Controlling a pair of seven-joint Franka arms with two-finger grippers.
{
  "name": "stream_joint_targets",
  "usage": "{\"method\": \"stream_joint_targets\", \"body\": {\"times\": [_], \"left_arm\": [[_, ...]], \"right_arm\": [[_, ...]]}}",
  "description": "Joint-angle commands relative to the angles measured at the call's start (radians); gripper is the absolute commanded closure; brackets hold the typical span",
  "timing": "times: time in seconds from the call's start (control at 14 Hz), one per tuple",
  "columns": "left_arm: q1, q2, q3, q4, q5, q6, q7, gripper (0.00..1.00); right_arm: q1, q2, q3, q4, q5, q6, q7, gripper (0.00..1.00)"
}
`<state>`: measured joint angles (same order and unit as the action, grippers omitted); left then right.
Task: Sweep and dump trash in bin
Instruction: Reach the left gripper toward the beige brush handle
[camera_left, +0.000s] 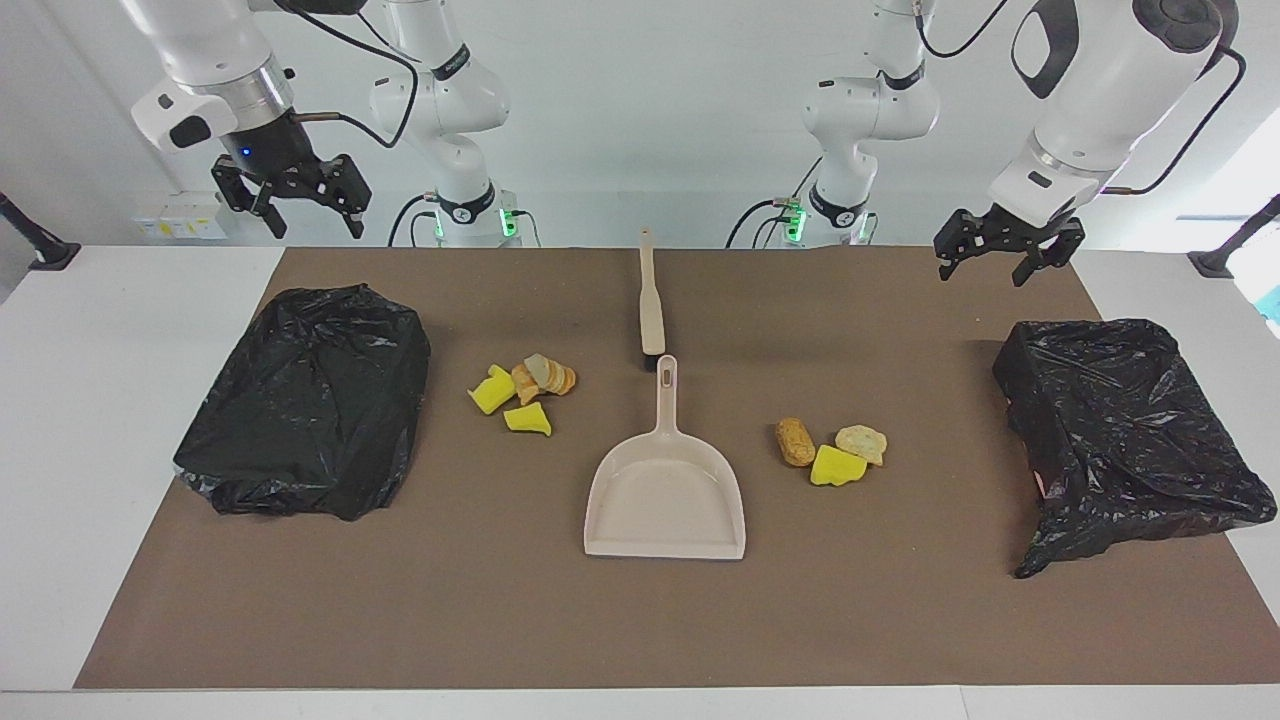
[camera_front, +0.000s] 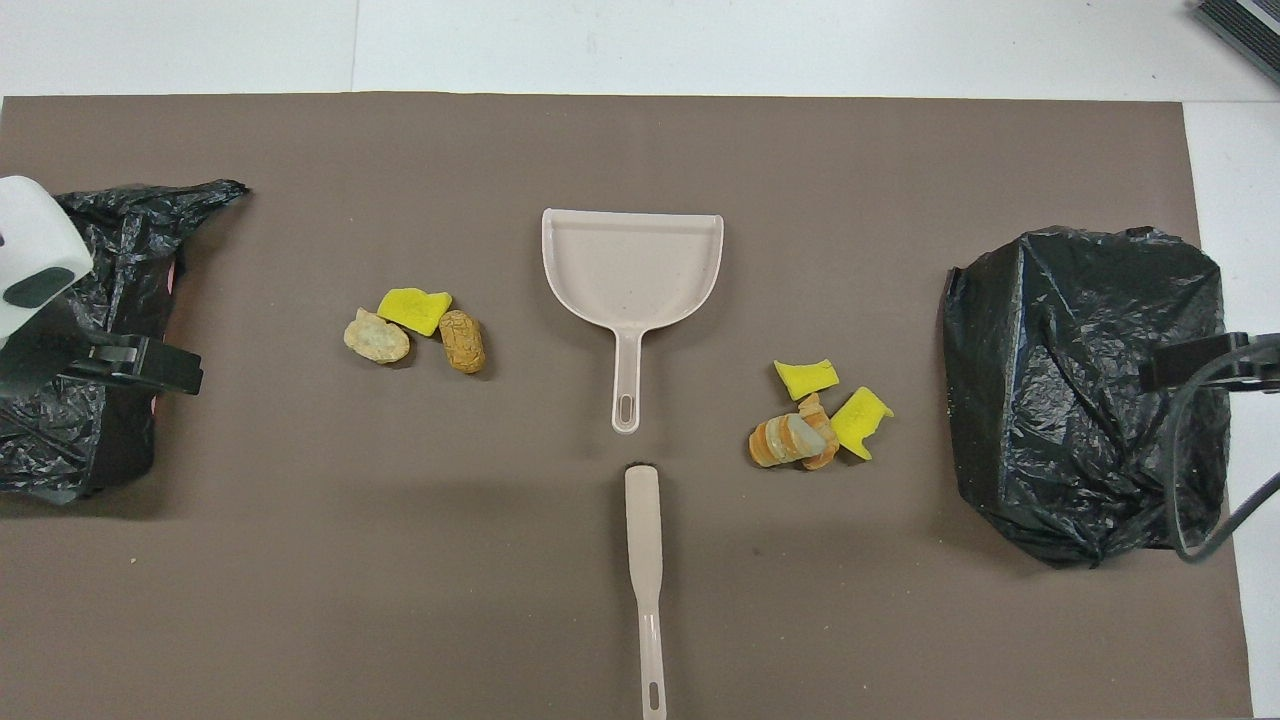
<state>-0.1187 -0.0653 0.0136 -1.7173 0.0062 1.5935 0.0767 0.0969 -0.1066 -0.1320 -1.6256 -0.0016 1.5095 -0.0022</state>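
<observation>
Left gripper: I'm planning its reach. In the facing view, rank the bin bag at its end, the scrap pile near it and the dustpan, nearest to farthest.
From the left gripper:
1. Bin bag, at the left arm's end.
2. Scrap pile, beside the dustpan.
3. Dustpan, mid-table.

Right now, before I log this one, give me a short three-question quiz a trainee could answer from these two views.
1. True or false: the dustpan already holds trash.
2. How many clusters of trash scraps lie on the mat, and where relative to the dustpan?
3. Multiple choice: the left end effector is A) gripping the brush, B) open in the air, holding nothing, C) inside a bin bag.

Key:
1. False; it is empty.
2. Two: one cluster toward the right arm's end, one toward the left arm's end.
3. B. The right end effector is likewise open and empty.
</observation>
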Motion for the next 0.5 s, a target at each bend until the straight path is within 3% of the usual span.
{"method": "stream_joint_targets", "body": {"times": [0.0, 0.43], "left_arm": [[-0.059, -0.034, 0.005, -0.057, 0.002, 0.051, -0.075, 0.0], [-0.223, -0.034, 0.005, -0.087, -0.072, 0.071, -0.276, 0.0]], "right_arm": [[-0.011, -0.015, 0.006, -0.017, 0.018, 0.012, -0.018, 0.0], [-0.011, -0.015, 0.006, -0.017, 0.018, 0.012, -0.018, 0.0]]}}
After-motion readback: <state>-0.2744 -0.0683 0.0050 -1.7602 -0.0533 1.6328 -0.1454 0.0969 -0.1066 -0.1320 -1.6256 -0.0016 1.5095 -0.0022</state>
